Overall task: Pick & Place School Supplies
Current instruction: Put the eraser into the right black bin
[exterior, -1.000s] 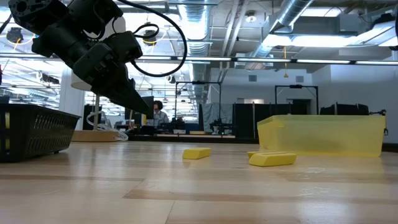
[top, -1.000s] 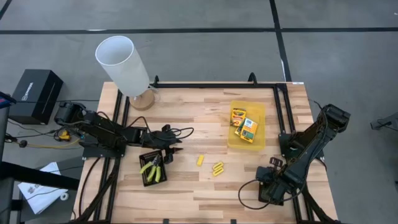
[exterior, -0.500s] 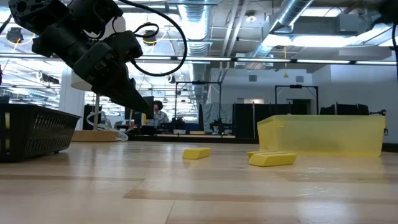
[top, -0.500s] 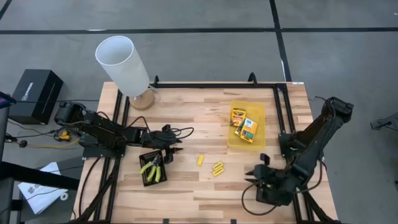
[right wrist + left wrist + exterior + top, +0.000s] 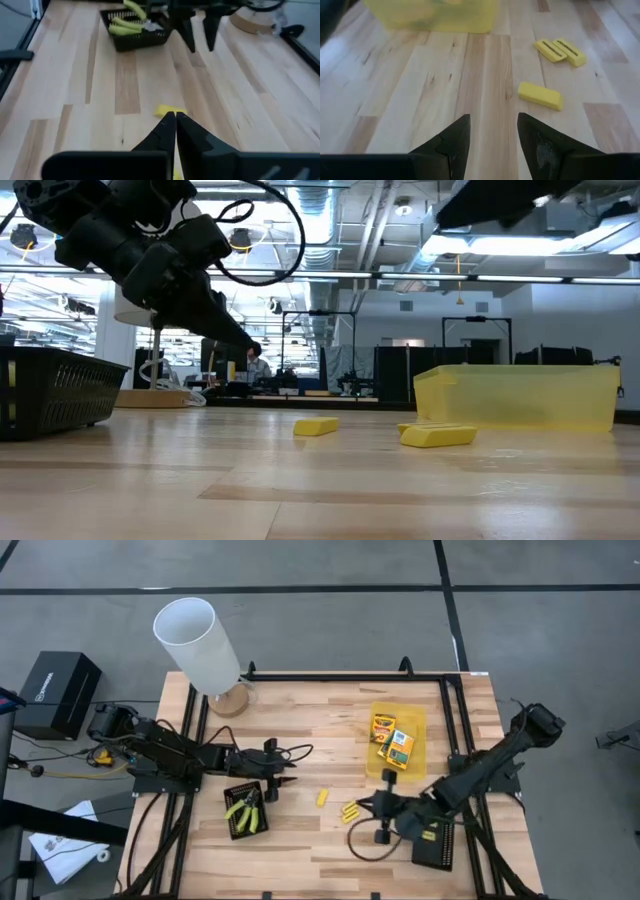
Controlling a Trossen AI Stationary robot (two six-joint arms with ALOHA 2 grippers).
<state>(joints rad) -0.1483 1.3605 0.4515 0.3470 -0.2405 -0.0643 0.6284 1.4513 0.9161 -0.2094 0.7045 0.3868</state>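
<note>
Yellow was pretty much the theme on this pale wood bench (image 5: 330, 735). Right of centre in the high view sat a flat translucent yellow tray (image 5: 415, 768) with the printed boxes (image 5: 392, 740) lying in it. They had printed covers, but the lettering was too small for me to read. Nothing legible on the black case (image 5: 58, 692) off the bench at the left edge either, just a faint white mark.

Three short yellow sticks lay bare on the wood below centre: a single one (image 5: 322, 798) and a pair (image 5: 351, 811) side by side just right of it. The plier-like tools (image 5: 243, 810) with yellow-green handles were lying in a black mesh tray (image 5: 246, 828) at lower left.

Left hand (image 5: 283, 780) hung above the bench just beside that tray's upper right corner, fingers (image 5: 454, 145) parted with nothing between them. Right hand (image 5: 366, 808) was low in the frame right next to the pair of sticks, fingers (image 5: 165, 131) pinched fully together and holding nothing.

A big white cylinder (image 5: 198, 645) stood at the upper left corner of the bench.
</note>
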